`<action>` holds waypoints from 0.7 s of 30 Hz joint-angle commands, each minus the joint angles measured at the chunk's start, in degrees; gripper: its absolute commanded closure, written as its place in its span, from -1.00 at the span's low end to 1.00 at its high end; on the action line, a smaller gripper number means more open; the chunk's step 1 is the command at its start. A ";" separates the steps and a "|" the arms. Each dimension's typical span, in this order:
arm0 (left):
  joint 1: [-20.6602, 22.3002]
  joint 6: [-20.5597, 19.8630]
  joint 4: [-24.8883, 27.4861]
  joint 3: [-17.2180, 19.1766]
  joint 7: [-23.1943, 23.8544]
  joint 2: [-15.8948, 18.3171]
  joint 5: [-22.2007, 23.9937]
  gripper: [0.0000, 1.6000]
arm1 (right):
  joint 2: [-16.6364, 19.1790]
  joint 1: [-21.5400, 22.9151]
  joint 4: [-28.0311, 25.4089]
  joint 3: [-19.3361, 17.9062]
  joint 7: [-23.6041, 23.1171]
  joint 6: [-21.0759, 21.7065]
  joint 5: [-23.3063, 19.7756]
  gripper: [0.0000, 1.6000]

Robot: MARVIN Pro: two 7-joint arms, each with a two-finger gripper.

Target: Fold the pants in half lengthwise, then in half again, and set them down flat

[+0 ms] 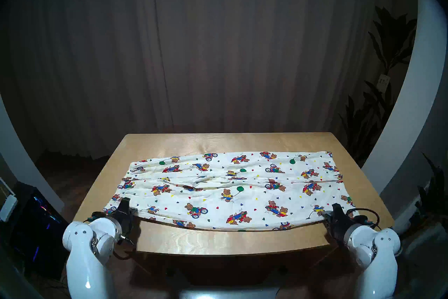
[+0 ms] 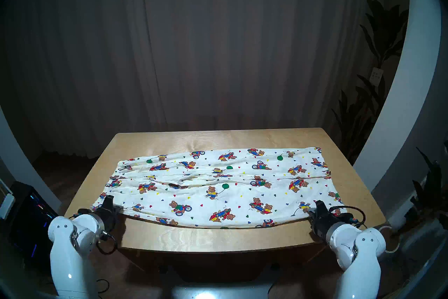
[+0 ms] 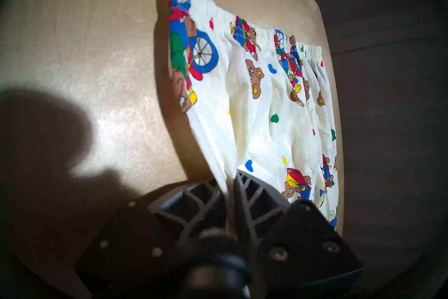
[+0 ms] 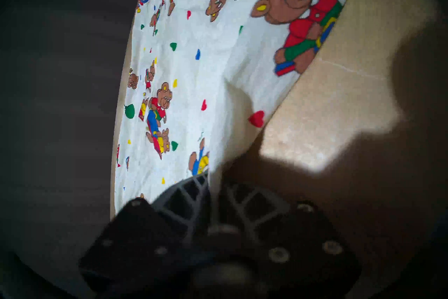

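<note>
Left gripper (image 3: 229, 182) pinches the near edge of the pants (image 1: 228, 190) close to the waist corner; in the left wrist view both lattice fingers (image 3: 252, 196) press together with cream cloth running down between them. From the head view it sits at about 8 o'clock on the table (image 1: 218, 240), and the edge rises slightly off the wood there.

Right gripper (image 4: 213, 179) sits at the near edge by the leg hem, about 4 o'clock on the table. Its fingers (image 4: 191, 190) are close together and the cloth edge drops into the narrow gap, but that view is dark and blurred, so probably gripping, cannot confirm.

Pants lie spread across the table middle, long axis 9 to 3 o'clock, gathered elastic waist at 9, hems at 3. Near edge sags between the two grippers and touches the table at 6 o'clock. Wrinkles at centre. Dark curtain (image 1: 218, 48) at 12 o'clock beyond the table, plant (image 1: 383, 87) at 2 o'clock.
</note>
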State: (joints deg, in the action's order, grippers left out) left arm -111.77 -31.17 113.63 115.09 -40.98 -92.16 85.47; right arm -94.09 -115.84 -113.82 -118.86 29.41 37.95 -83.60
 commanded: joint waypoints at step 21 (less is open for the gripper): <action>2.04 1.39 9.05 -0.42 1.78 -0.56 -0.24 1.00 | 1.63 5.67 -4.86 -4.16 1.66 -0.73 -5.00 1.00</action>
State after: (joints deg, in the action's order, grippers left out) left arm -112.12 -30.40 118.39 113.95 -40.33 -93.49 84.93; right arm -93.55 -113.55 -116.30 -121.10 30.97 37.61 -86.40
